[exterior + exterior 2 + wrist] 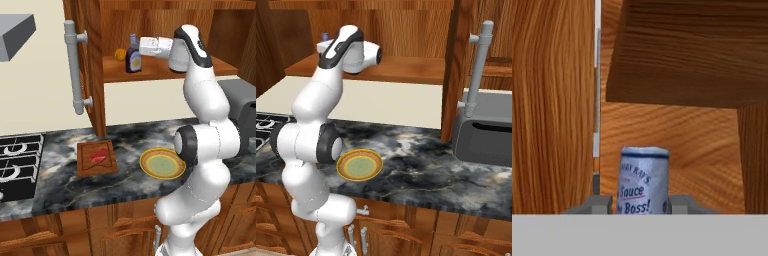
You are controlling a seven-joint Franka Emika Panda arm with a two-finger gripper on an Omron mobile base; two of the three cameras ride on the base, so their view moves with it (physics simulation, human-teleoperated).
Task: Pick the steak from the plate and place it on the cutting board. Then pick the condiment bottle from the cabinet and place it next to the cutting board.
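left base view | jaws [140, 46] clamped on condiment bottle [133, 56] in cabinet [165, 70] | orange fruit [119, 54] just behind | steak [98, 157] on cutting board [96, 169]

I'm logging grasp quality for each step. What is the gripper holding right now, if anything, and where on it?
The gripper is shut on the condiment bottle, clamped at its capped neck, on the cabinet shelf.

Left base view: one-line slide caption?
Gripper shut on the condiment bottle on the cabinet shelf; steak already on the cutting board.
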